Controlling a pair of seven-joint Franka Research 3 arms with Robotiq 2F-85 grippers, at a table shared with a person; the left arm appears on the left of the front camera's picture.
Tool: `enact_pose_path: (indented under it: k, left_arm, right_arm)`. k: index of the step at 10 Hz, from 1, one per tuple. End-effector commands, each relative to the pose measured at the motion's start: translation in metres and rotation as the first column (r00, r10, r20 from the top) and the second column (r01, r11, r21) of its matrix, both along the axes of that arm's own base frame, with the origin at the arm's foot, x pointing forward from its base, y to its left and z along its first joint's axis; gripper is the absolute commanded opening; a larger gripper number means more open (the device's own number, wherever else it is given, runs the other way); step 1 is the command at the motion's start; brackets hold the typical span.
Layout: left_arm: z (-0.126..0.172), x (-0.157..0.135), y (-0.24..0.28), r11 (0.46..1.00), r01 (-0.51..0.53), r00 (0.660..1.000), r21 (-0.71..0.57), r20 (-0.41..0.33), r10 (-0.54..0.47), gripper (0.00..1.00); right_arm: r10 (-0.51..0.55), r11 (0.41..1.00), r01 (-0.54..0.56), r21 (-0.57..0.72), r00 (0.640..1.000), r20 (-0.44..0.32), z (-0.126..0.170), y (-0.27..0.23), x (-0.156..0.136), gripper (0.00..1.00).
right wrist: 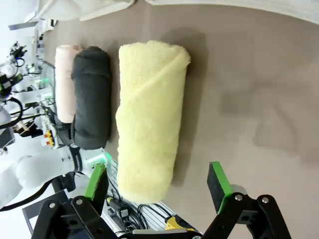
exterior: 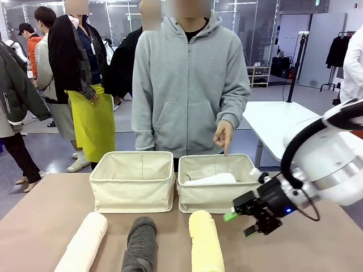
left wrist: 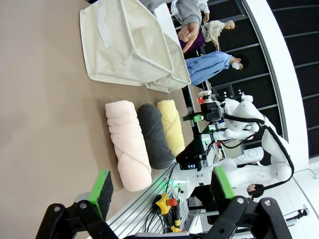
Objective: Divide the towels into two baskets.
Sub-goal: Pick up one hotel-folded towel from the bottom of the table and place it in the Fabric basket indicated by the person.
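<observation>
Ends of the pink towel (exterior: 84, 242), grey towel (exterior: 140, 243) and yellow towel (exterior: 205, 241) nearest the robot are cut off by the front view's bottom edge. They lie side by side on the table (exterior: 45, 215), in front of the baskets. The left basket (exterior: 133, 181) hides its floor behind its front wall, so what is inside cannot be told. The right basket (exterior: 215, 192) holds the white towel (exterior: 211, 179), partly hidden below the rim. A person's hand (exterior: 223, 135) points a finger down over this basket.

The right gripper (exterior: 241, 224) is just right of the yellow towel with its jaws spread wide and gripping nothing. From its wrist, the towel's end shows between the green pads (right wrist: 97, 181); contact cannot be told. The left gripper (left wrist: 162, 191) hangs above the table, its jaws wide apart and empty.
</observation>
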State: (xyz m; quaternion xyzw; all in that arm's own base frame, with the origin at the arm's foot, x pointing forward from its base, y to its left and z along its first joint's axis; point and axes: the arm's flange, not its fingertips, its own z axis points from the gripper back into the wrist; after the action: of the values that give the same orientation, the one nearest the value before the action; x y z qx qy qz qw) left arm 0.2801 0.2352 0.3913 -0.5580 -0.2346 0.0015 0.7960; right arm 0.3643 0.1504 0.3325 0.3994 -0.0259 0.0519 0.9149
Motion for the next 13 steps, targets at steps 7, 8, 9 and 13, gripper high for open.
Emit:
enact_pose_path:
  k: [7,8,9,13]
  left_arm:
    - [0.003,-0.002,0.001,1.000,-0.004,1.000,-0.009,0.010,0.004,1.00]
    - [0.003,-0.002,0.001,1.000,-0.004,1.000,-0.009,0.010,0.004,1.00]
    - [0.003,-0.002,0.001,1.000,-0.004,1.000,-0.009,0.010,0.004,1.00]
    - [0.003,-0.002,0.001,1.000,-0.004,1.000,-0.009,0.010,0.004,1.00]
  right_arm:
    - [-0.074,0.990,0.074,-0.120,0.997,-0.002,-0.027,0.080,-0.024,1.00]
    - [-0.061,0.991,0.060,-0.117,0.998,0.001,-0.027,0.085,-0.026,1.00]
    - [-0.060,0.991,0.060,-0.120,0.998,-0.002,-0.030,0.090,-0.026,1.00]
    - [-0.020,0.993,0.021,-0.113,1.000,0.010,-0.041,0.101,-0.023,1.00]
